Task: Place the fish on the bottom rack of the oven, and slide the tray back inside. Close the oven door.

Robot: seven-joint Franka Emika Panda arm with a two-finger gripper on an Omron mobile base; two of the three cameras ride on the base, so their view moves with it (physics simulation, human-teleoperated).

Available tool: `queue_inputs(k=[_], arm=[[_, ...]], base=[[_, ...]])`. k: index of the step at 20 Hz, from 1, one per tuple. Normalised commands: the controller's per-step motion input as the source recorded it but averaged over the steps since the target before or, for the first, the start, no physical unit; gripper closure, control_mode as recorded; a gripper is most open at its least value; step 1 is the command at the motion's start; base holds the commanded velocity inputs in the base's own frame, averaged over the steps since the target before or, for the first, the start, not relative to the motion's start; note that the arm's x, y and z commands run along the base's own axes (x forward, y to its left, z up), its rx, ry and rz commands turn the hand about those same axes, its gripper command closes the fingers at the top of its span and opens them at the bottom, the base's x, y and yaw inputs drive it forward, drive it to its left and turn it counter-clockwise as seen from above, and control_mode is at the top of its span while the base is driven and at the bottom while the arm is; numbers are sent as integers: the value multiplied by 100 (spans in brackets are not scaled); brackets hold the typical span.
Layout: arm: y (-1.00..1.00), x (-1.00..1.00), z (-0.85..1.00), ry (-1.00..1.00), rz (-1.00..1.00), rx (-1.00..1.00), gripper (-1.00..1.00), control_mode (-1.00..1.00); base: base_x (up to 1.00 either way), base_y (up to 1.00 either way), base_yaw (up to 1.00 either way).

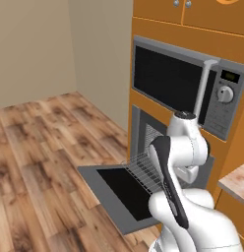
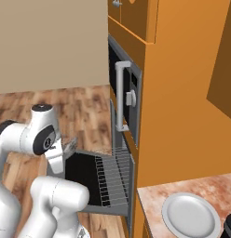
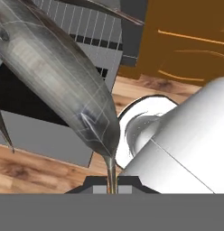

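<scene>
My base sits on a wood plank floor, w/ the oven door hanging open flat just above it. The wire rack is pulled out over that door, bars bare as far as I can see. To my right, a brownish counter carries a round white plate, nothing on the plate.

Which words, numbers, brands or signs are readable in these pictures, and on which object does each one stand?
No text can be read anywhere.
Microwave: the small green display above its dial shows marks, too blurred to read.
Oven door, bottom rack, white plate, fish: no label or sign.
</scene>
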Motion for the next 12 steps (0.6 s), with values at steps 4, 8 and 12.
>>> queue_inputs(k=[4,8,12], arm=[[0,41,-50,11,0,-1,100,-100],[-3,41,-46,11,0,-1,100,-100],[-9,43,-41,12,0,0,100,-100]], base=[[0,0,0],[0,0,0],[0,0,0]])
